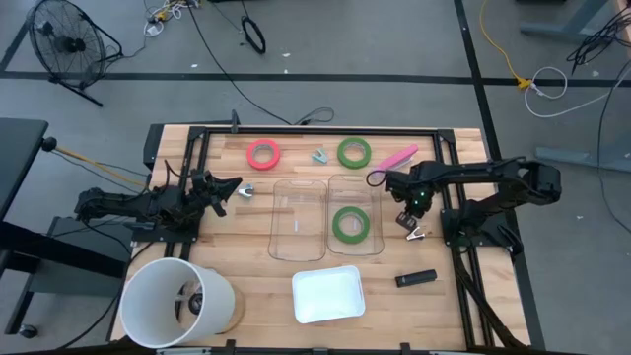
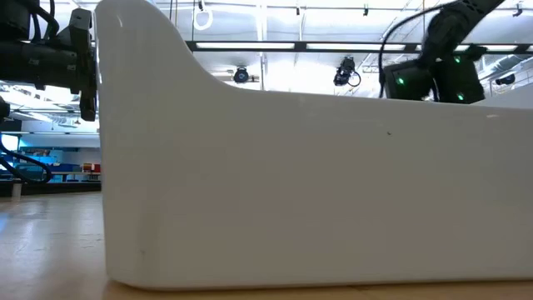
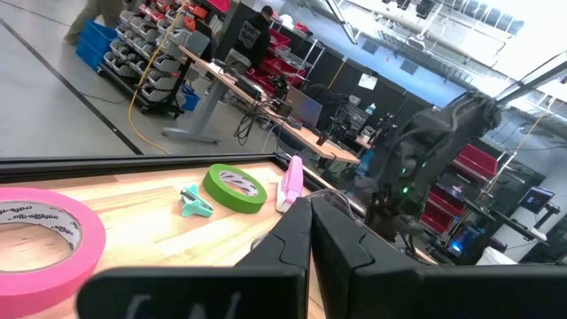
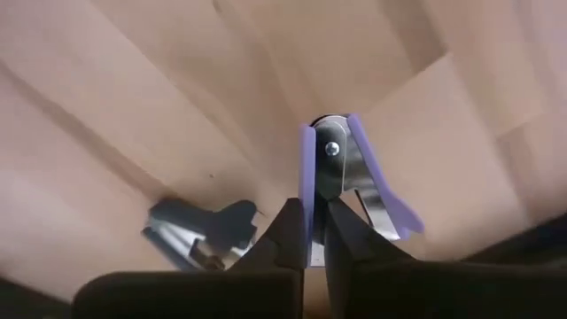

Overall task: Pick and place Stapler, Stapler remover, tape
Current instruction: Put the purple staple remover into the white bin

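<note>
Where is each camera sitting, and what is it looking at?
High view: above the table, looking straight down; both arms, left gripper and right gripper show.
Low view: at tabletop height, facing a white tray that fills it; arm parts show at the top.
Left wrist view: on the left arm, looking past its shut fingers across the table at the pink tape and green tape.
Right wrist view: on the right arm, looking down at the purple staple remover pinched between its fingers.
Shared: high and left wrist views both show the pink stapler.
</note>
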You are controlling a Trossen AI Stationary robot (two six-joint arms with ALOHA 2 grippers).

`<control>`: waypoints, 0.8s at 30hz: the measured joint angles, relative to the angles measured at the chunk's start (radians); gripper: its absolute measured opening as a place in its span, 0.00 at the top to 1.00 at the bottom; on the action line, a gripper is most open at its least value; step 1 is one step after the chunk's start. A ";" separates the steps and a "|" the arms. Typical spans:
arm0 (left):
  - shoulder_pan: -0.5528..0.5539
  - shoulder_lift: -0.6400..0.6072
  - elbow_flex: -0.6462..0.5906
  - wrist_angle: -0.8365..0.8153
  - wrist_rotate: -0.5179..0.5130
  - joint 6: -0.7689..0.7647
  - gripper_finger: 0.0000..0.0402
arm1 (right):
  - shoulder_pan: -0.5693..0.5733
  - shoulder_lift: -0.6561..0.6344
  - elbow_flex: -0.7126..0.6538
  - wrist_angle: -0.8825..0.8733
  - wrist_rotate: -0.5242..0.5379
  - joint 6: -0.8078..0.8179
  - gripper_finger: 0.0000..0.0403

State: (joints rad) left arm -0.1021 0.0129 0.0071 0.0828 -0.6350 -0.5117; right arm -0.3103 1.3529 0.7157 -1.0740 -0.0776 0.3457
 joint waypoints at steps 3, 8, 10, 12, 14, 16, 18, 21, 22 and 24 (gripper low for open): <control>0.000 0.000 0.000 -0.001 0.000 0.000 0.97 | 0.000 0.000 0.092 -0.071 0.012 -0.038 0.98; 0.000 0.000 0.000 -0.001 0.000 0.000 0.97 | 0.000 0.000 0.302 -0.265 0.068 -0.086 0.98; 0.000 0.000 0.000 -0.001 0.000 0.000 0.97 | 0.000 0.000 0.403 -0.340 0.069 -0.094 0.98; 0.000 0.000 0.000 -0.001 0.000 0.000 0.97 | 0.009 0.000 0.503 -0.399 0.065 -0.084 0.98; 0.000 0.000 0.000 -0.001 0.000 0.001 0.97 | 0.035 0.000 0.595 -0.436 0.055 -0.046 0.98; 0.000 0.000 0.000 -0.001 0.000 0.001 0.97 | 0.073 -0.001 0.672 -0.452 0.016 -0.010 0.98; 0.000 0.000 0.000 -0.001 0.000 0.001 0.97 | 0.128 -0.001 0.729 -0.448 -0.021 0.043 0.98; 0.000 0.000 0.000 -0.001 0.000 0.001 0.97 | 0.239 -0.001 0.780 -0.404 -0.037 0.147 0.98; 0.000 0.000 0.000 -0.001 0.000 0.001 0.97 | 0.281 -0.001 0.788 -0.379 -0.037 0.185 0.98; 0.000 0.000 0.000 -0.001 0.000 0.001 0.97 | 0.367 0.001 0.791 -0.313 -0.038 0.266 0.98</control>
State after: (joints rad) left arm -0.1024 0.0130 0.0071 0.0822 -0.6350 -0.5105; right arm 0.0572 1.3540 1.5070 -1.3871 -0.1158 0.6113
